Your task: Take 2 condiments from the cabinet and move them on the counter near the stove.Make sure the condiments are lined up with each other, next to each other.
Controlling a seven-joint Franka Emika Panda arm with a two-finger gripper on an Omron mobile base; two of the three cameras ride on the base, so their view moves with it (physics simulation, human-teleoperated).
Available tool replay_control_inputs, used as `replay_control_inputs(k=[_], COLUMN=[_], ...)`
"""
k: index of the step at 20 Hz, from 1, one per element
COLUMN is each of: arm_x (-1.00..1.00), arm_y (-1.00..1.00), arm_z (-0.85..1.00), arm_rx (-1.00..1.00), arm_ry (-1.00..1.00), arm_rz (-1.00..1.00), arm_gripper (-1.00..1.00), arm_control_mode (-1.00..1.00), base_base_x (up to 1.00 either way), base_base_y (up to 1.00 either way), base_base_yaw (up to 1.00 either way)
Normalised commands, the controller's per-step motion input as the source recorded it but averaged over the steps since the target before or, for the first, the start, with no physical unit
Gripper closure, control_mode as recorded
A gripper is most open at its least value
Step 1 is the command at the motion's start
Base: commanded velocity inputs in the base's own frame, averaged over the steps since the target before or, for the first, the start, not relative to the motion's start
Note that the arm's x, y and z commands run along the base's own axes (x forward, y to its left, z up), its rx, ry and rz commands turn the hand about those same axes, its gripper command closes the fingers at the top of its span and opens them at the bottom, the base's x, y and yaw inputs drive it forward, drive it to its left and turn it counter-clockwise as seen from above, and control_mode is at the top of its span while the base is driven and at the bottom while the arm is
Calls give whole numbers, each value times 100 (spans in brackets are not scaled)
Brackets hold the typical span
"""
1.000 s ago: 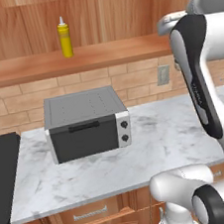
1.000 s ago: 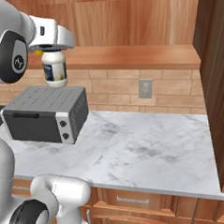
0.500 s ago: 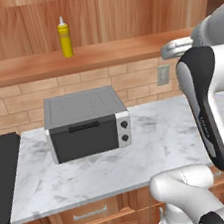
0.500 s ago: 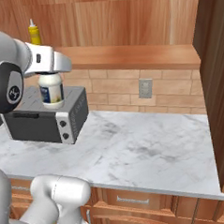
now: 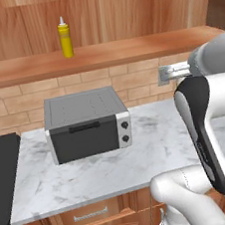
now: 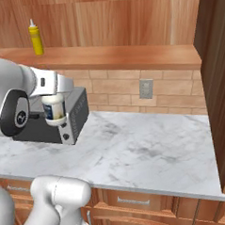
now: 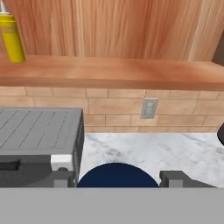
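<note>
My gripper (image 6: 54, 114) is shut on the short white jar (image 6: 53, 107) and holds it upright above the counter (image 6: 145, 150), just in front of the grey toaster oven's right end. In the hand view the jar's dark blue lid (image 7: 117, 175) sits between my two fingertips (image 7: 61, 177). The tall yellow squeeze bottle (image 5: 64, 38) stands upright on the cabinet shelf (image 5: 102, 55), up and to the left of the jar; it also appears in the right base view (image 6: 36, 39) and the hand view (image 7: 12, 39). The black stove (image 5: 2, 174) lies at the counter's left end.
A grey toaster oven (image 5: 86, 123) stands on the counter below the shelf. A wall outlet (image 6: 146, 88) is set in the brick backsplash. An open dark wooden cabinet door (image 6: 221, 79) juts out at the right. My own forearm (image 5: 202, 128) blocks the right of the left base view.
My hand has come down from shelf height with the jar, but is still well above the counter by the toaster oven. The yellow bottle has stayed put.
</note>
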Motion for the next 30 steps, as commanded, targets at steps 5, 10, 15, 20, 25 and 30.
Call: replay_control_inputs(k=[5,10,15,20,25,30], arm_x=[-1,0,0,0,0,0], arm_y=[1,0,0,0,0,0], arm_z=[-18,0,0,0,0,0], arm_rx=[0,0,0,0,0,0], arm_ry=[0,0,0,0,0,0], arm_rz=[1,0,0,0,0,0], arm_gripper=[100,100,100,100,100,100], arm_control_mode=[100,100,100,100,100,100], base_base_x=[-6,-93,-100,-84,-41,-6], base_base_y=[0,0,8,61,100,70], base_base_yaw=[0,0,1,1,0,0])
